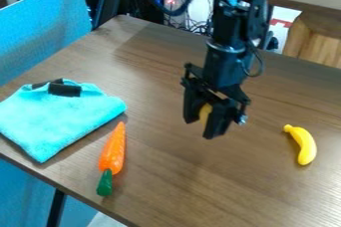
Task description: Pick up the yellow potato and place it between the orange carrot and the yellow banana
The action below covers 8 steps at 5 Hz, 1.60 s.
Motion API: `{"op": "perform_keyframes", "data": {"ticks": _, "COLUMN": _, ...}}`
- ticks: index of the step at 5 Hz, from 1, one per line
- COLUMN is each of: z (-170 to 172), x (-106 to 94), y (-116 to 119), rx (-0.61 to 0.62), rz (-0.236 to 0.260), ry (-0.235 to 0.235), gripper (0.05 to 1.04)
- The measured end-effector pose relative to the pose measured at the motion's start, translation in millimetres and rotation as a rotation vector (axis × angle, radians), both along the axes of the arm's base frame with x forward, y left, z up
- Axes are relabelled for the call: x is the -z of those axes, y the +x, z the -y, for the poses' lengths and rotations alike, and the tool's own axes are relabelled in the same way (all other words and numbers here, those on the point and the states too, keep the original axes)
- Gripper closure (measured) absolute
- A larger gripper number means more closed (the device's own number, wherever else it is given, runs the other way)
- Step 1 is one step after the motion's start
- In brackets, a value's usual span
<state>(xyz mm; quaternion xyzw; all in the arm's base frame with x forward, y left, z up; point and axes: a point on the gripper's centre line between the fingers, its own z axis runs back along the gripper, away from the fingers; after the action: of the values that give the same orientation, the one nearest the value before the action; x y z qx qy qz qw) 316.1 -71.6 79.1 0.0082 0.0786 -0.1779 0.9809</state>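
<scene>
1 gripper (202,125) grasps 1 yellow object (206,112) over 1 table (160,181); 1 orange carrot (113,150) lies beside 1 blue cloth (63,116), 1 banana (303,144) well apart.

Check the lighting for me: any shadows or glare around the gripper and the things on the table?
Camera view: soft shadows edge the blue cloth at its lower right and the banana on its left; pale sheen on the table towards the lower right, no harsh glare; yellow object partly hidden between the dark fingers of the gripper.
</scene>
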Motion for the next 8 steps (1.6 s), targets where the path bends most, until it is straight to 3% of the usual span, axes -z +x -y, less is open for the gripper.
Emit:
{"op": "perform_keyframes", "data": {"ticks": 1, "z": 11, "x": 12.6, "y": -10, "rx": 0.018, "rz": -0.015, "ry": 0.016, "gripper": 0.430}}
{"op": "perform_keyframes", "data": {"ticks": 2, "z": 6, "x": 33.3, "y": -18, "rx": 0.012, "rz": -0.061, "ry": 0.043, "gripper": 0.430}}
{"op": "perform_keyframes", "data": {"ticks": 3, "z": 3, "x": 56.9, "y": -26, "rx": -0.013, "rz": -0.142, "ry": 0.072, "gripper": 0.431}}
{"op": "perform_keyframes", "data": {"ticks": 5, "z": 4, "x": 64.7, "y": -31, "rx": -0.054, "rz": -0.175, "ry": 0.077, "gripper": 0.437}}
{"op": "perform_keyframes", "data": {"ticks": 6, "z": 3, "x": 65.6, "y": -33, "rx": -0.061, "rz": -0.181, "ry": 0.078, "gripper": 0.382}}
{"op": "perform_keyframes", "data": {"ticks": 7, "z": 2, "x": 63.3, "y": -36, "rx": -0.047, "rz": -0.178, "ry": 0.051, "gripper": 0.147}}
{"op": "perform_keyframes", "data": {"ticks": 8, "z": -2, "x": 58.6, "y": -39, "rx": -0.056, "rz": -0.140, "ry": 0.033, "gripper": 0.094}}
